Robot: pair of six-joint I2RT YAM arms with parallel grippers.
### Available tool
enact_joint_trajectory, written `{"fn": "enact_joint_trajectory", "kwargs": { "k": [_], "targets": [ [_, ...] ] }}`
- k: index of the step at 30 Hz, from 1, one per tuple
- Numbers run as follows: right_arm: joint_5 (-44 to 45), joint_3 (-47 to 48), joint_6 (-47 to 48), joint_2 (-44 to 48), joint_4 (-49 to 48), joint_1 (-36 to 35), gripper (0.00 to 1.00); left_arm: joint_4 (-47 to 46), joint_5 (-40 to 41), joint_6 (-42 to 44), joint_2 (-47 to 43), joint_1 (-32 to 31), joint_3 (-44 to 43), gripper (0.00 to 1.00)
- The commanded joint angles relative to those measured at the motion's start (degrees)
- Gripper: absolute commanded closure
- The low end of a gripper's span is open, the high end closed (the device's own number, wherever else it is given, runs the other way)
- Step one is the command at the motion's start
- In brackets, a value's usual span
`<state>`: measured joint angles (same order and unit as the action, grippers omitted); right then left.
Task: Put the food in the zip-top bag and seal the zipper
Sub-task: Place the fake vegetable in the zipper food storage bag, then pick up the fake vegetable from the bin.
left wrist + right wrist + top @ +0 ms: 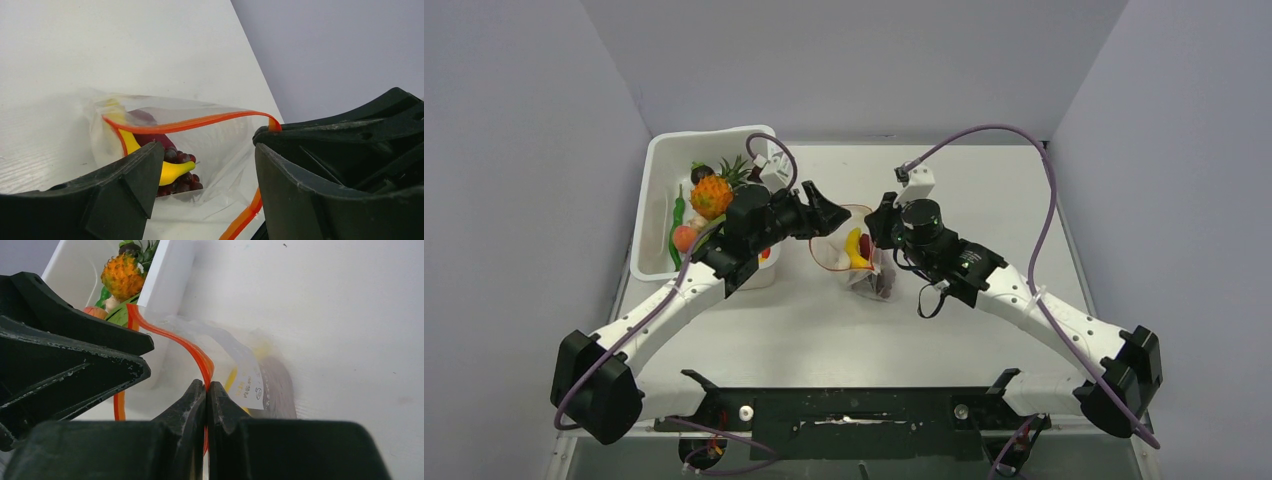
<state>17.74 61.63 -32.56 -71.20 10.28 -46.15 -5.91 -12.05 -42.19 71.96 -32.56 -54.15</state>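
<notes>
The clear zip-top bag (869, 270) stands open mid-table, its red-orange zipper (190, 122) curving round the mouth. Inside lie a yellow banana (172, 171) and dark purple grapes (184, 179). My left gripper (207, 150) hangs open at the bag's mouth with nothing between its fingers. One of them is close to the zipper. My right gripper (207, 386) is shut on the zipper (172, 337) at the opposite side and holds the rim up. More food stays in the white tub: a pineapple (711, 195), a long green pod (677, 215) and a red-orange round fruit (685, 238).
The white tub (659, 180) stands at the back left, just behind my left arm. Purple cables loop above both wrists. Grey walls close in the table on the left, right and back.
</notes>
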Motion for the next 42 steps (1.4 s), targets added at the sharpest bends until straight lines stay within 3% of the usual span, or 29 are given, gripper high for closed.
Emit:
{"fn": "enact_joint_trajectory", "kwargs": {
  "k": [1, 15, 26, 31, 42],
  "targets": [
    [0.86, -0.12, 0.21, 3.86, -4.58, 0.27, 1.0, 3.73, 3.5, 4.38, -2.96, -0.22, -5.0, 0.33],
    [1.17, -2.04, 0.73, 6.61, -3.66, 0.36, 1.0, 20.09, 17.97, 13.28, -10.34, 1.14, -11.78, 0.3],
    [1.57, -2.3, 3.62, 9.11, -3.14, 0.34, 1.0, 27.89, 16.72, 15.95, -8.89, 14.22, -12.58, 0.32],
    [0.81, -2.44, 3.89, 10.38, -2.76, 0.4, 1.0, 28.72, 16.03, 17.44, -4.96, 21.36, -13.81, 0.43],
    [-0.25, -1.28, 4.69, 9.76, -2.88, 0.71, 1.0, 24.88, 12.79, 20.78, 10.01, 30.71, -20.32, 0.47]
  ]
}}
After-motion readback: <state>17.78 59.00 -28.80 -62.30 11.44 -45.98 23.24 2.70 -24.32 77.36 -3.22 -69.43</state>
